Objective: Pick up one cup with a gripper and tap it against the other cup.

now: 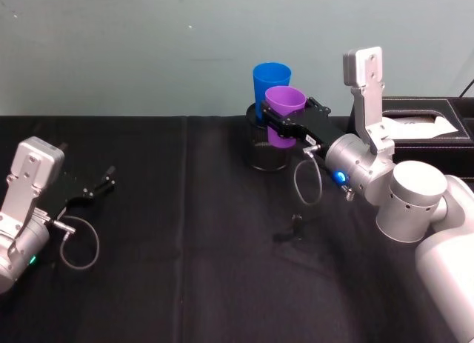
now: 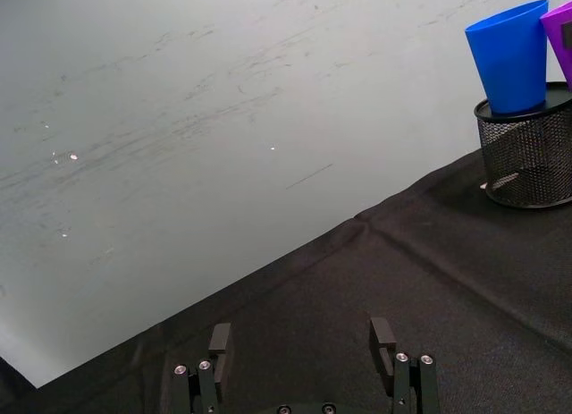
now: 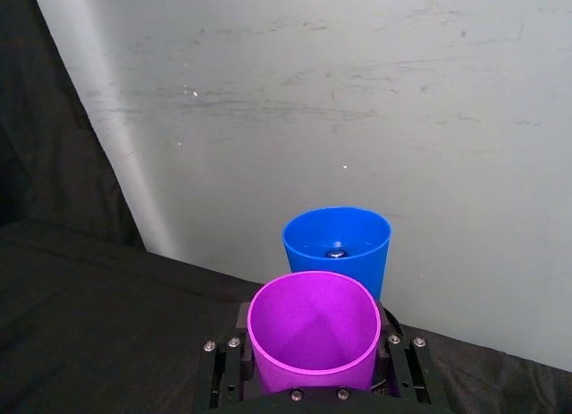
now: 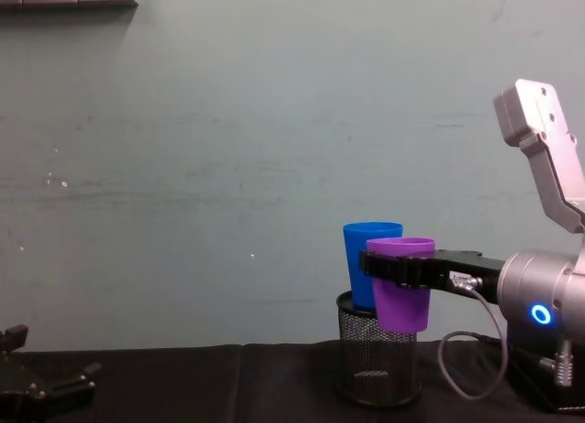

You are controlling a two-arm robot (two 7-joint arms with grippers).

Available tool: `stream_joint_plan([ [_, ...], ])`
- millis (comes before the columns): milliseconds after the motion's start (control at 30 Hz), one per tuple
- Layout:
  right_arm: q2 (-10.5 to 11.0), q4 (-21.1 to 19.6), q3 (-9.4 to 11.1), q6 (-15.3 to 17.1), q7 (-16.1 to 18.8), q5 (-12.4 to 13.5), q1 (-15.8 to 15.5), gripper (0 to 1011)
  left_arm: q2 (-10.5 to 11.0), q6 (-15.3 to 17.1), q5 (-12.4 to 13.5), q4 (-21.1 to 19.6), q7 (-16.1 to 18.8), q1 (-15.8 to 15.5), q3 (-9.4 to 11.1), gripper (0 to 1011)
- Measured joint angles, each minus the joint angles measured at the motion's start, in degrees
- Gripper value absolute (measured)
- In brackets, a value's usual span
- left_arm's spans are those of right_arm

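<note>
R pincer (image 1: 284, 128) on purple cup (image 1: 286, 101), aloft, just beside blue cup (image 1: 270, 80)

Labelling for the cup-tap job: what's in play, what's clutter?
In play: purple cup, clamped in the right gripper's jaws; blue cup, standing on the mesh holder.
Clutter: mesh holder; tissue box; small black object; left gripper, parked, open.

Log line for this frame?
right gripper: shut on purple cup, lifted | purple cup: beside blue cup, contact unclear | blue cup: on mesh holder | left gripper: open, parked left
</note>
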Motion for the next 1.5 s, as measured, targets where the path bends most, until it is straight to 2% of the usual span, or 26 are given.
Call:
stream_joint_plan([
  [1500,0.0,0.0,0.0,0.0,0.0,0.0,0.0,729,0.0,0.0,0.0,0.0,0.0,0.0,0.0,1000],
])
